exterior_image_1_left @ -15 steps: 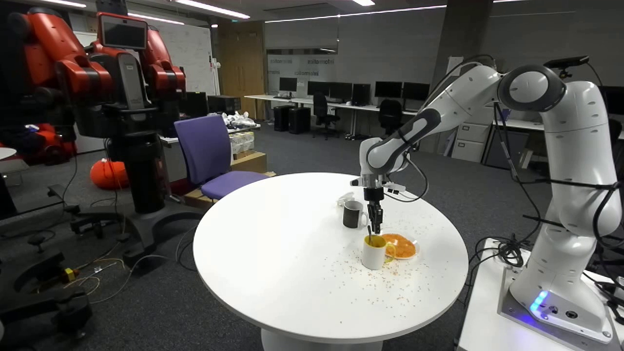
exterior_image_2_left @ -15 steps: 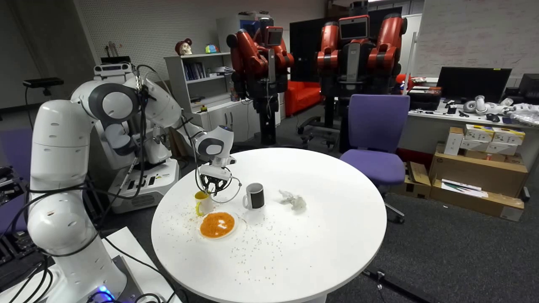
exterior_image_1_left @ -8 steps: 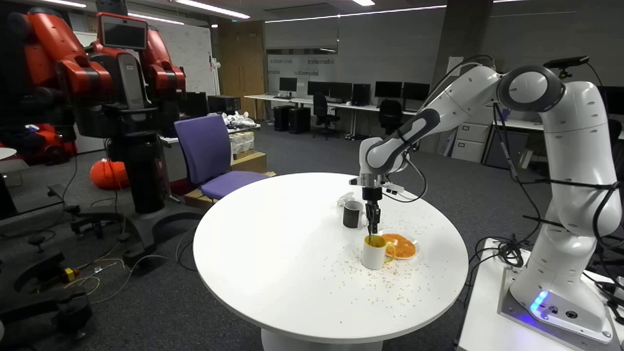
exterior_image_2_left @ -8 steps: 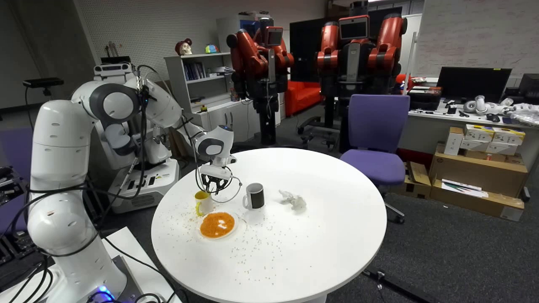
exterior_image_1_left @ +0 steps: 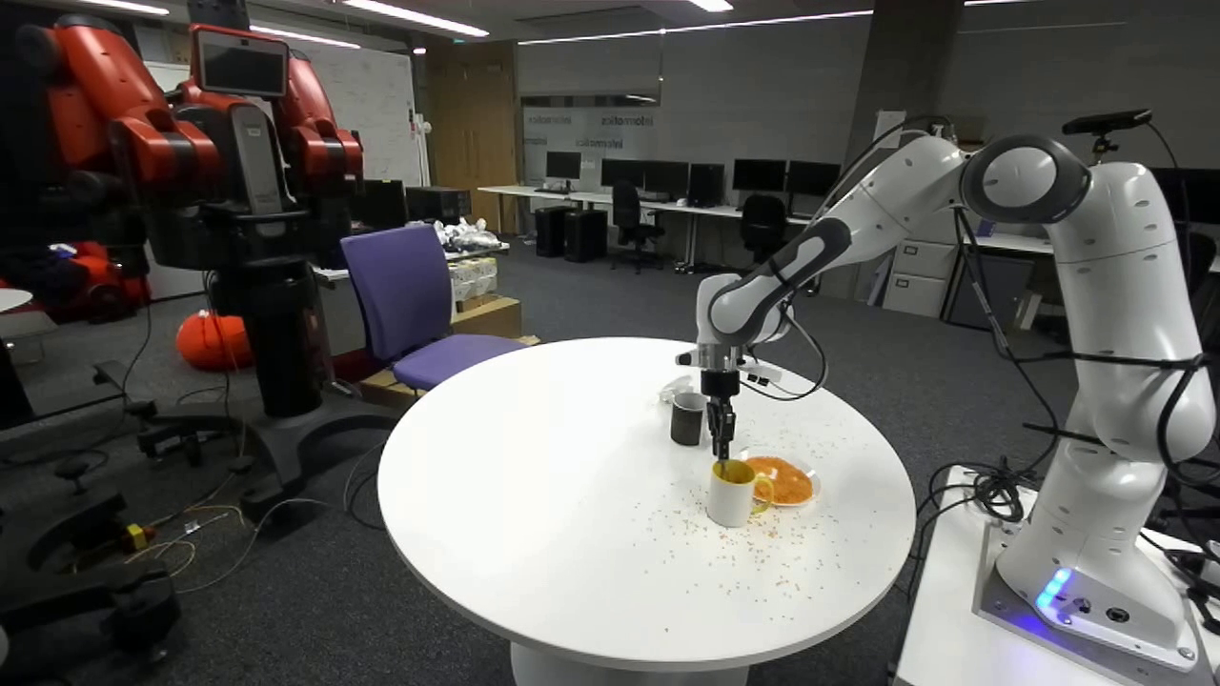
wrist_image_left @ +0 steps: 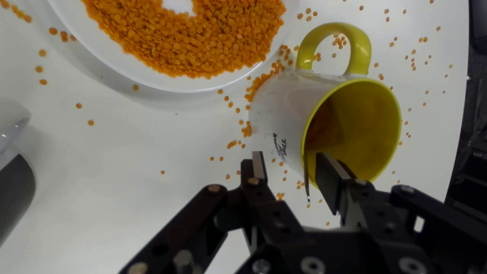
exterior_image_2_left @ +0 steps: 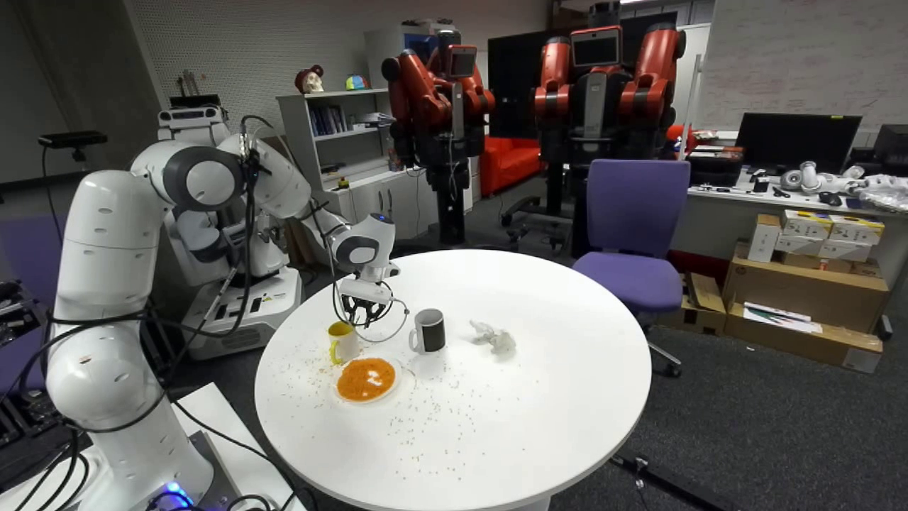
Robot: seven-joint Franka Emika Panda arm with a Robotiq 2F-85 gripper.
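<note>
Beneath the yellow-lined mug spreads a round white table, and the Panda arm reaches in above that mug. Just beside the mug lies a white plate. The arm's Robotiq gripper hangs over the mug's rim, fingers parted and clamping nothing. The mug stands upright; near it is a black-and-white mug, whole in an exterior view, a mere slice in the wrist view. Farther from the yellow-lined mug, a crumpled whitish wad shows in the exterior views alone. Only the wrist view makes plain a slim utensil handle jutting past the mug's rim between the fingers. Orange lentils heap on the plate and scatter about the mug's base.
</note>
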